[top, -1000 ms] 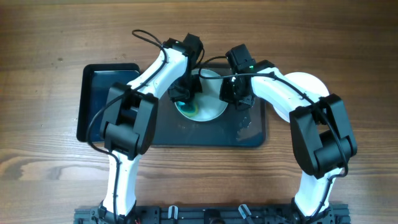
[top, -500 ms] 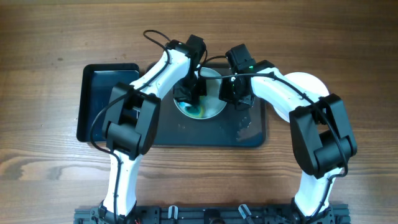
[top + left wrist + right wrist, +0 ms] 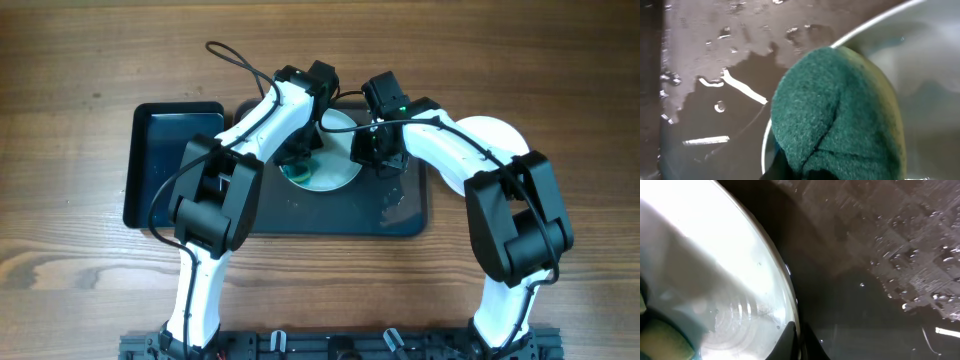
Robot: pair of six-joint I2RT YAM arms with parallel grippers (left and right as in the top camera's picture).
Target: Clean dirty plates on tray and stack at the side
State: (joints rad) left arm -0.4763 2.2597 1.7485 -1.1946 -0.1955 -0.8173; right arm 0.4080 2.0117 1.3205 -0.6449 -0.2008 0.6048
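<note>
One sponge [image 3: 835,115] on plate [image 3: 930,50]: left wrist

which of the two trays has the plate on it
The larger grey-brown tray in the middle: the plate lies on it. The narrower glossy black tray at the left shows no plate.

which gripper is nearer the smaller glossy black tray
Left. The left gripper is over the round white plate's left side, toward the glossy black tray; the right gripper pinches its right rim, farther off.
</note>
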